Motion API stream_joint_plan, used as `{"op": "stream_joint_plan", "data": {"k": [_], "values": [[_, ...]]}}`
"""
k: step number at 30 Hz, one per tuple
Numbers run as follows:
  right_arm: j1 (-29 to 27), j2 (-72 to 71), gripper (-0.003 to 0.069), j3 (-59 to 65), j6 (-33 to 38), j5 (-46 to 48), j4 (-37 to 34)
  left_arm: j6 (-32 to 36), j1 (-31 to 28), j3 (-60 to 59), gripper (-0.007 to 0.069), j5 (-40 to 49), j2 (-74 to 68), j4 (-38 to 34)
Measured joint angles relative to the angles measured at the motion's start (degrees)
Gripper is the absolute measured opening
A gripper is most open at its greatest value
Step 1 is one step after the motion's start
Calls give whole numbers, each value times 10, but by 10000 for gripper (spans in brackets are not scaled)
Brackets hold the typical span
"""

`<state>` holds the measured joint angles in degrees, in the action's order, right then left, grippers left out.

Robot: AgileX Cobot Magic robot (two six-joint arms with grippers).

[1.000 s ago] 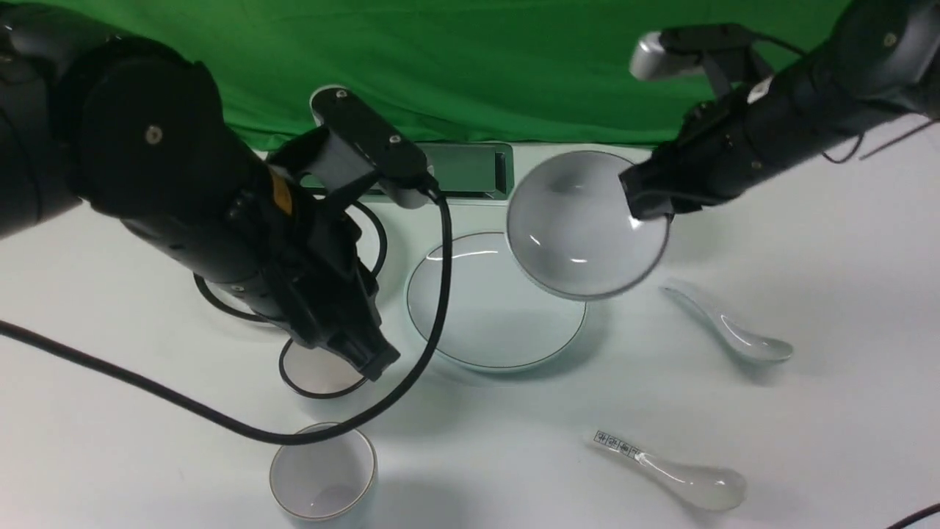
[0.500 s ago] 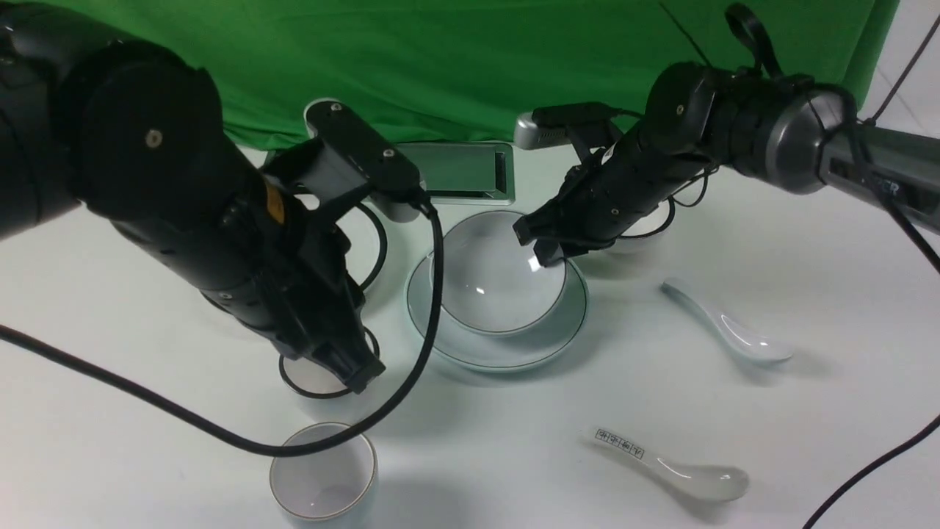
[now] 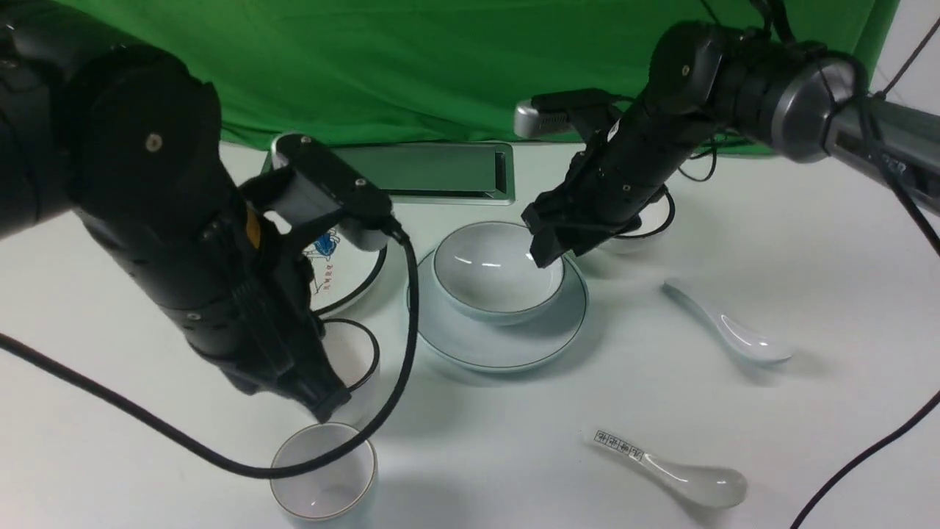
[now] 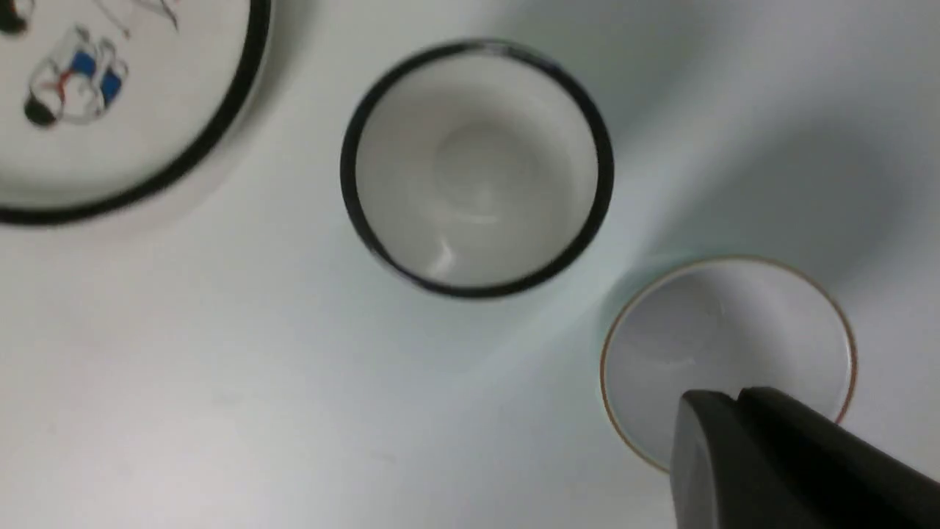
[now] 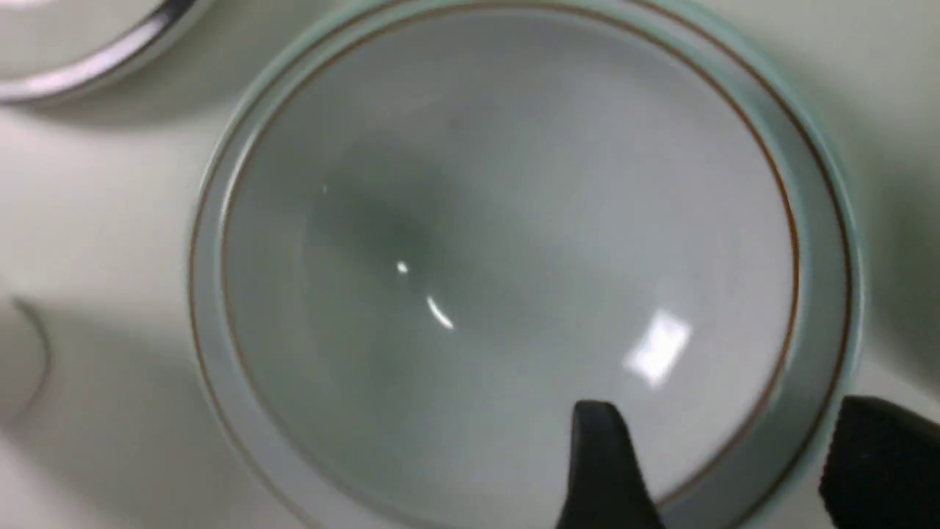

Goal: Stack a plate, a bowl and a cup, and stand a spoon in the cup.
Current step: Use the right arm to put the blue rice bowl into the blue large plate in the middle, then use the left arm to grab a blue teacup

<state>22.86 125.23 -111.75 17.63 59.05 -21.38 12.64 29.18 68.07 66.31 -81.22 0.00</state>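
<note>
The pale bowl point(image 3: 492, 268) point(image 5: 470, 242) rests in the plain plate point(image 3: 507, 345) at the table's middle. My right gripper point(image 3: 549, 248) point(image 5: 727, 411) is open, one finger inside the bowl's right rim and one outside, touching neither. Near the front edge stands the thin-rimmed cup point(image 3: 323, 476) point(image 4: 723, 330), upright and empty. My left gripper point(image 3: 328, 408) point(image 4: 723, 400) hangs shut and empty well above the cup's far rim. The plain spoon point(image 3: 727, 329) lies to the right of the plate.
A black-rimmed cup point(image 3: 356, 360) point(image 4: 477, 169) stands just behind the left gripper, beside a cartoon-printed plate point(image 3: 334, 257) point(image 4: 110, 95). A black-rimmed bowl point(image 3: 650, 220) sits behind the right arm. A printed spoon point(image 3: 672, 469) lies front right. A metal slot point(image 3: 440, 173) is at the back.
The right gripper brought the bowl down onto the plate and opened, letting it go. The left arm moved toward me, from over the black-rimmed cup to over the thin-rimmed cup.
</note>
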Motion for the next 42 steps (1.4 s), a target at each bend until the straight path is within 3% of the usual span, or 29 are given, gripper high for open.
{"op": "stream_joint_plan", "data": {"k": [3,7,14,16,20,24,33,38,42], "values": [[0,-20,428,-31,17,77,16,-22,-1,-23,0,4,6,0],[2,-73,428,-28,18,96,34,-48,-1,-82,64,-20,16,0],[7,-178,428,27,44,104,47,-147,-1,-153,298,-114,17,25],[7,-196,428,46,47,105,53,-186,-1,-162,400,-164,17,34],[8,-202,428,68,48,104,60,-208,-1,-165,478,-206,6,36],[8,-202,428,94,48,104,63,-213,-1,-166,448,-204,-18,36],[9,-202,428,124,48,104,73,-168,-1,-160,6,-181,-62,35],[9,-230,428,127,48,104,94,-143,-1,-93,-4,-112,-30,26],[9,-277,428,127,48,105,118,-72,-1,-9,-4,-95,-9,-10]]}}
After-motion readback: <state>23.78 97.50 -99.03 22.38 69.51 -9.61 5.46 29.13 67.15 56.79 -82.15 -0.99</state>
